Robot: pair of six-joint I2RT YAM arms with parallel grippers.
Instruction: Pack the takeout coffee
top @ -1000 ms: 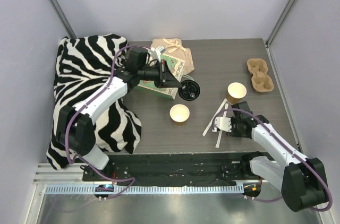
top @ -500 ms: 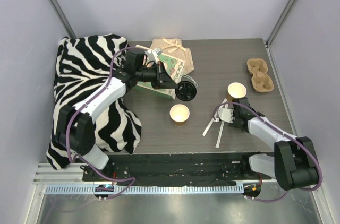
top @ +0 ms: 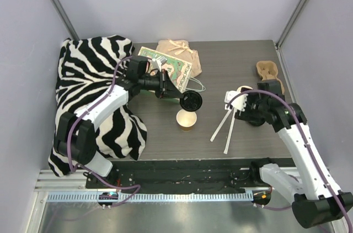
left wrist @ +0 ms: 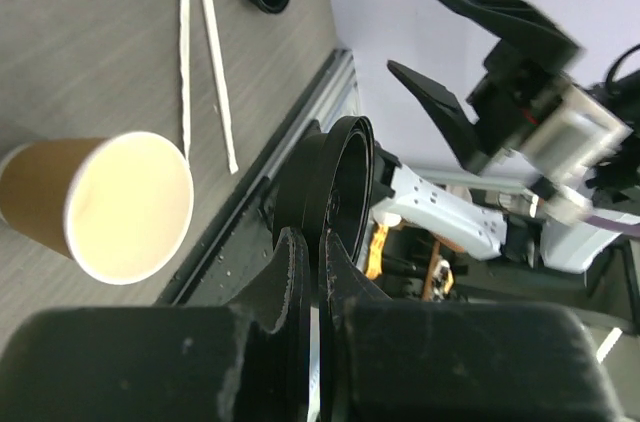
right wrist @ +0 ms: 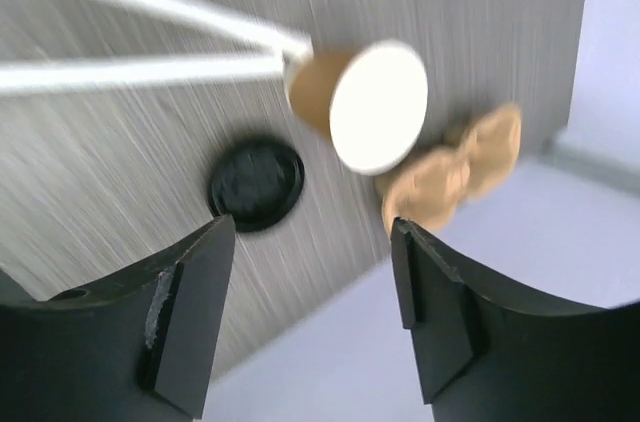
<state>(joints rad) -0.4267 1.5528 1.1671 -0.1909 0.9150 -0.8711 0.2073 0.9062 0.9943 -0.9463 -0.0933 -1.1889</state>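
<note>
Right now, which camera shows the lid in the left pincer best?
Left wrist: the lid fills the middle, edge-on, pinched in the left pincer. The top view shows it small, near the open cup. The right wrist misses it; it shows only another lid.

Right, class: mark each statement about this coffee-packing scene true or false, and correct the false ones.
1. The left gripper pinches a black lid. True.
2. The cup nearest that lid is capped. False: it stands open, its pale inside showing.
3. The right gripper is shut on a white stick. False: it is open and empty; both white sticks lie on the table.
4. A second black lid lies flat on the table. True.
</note>
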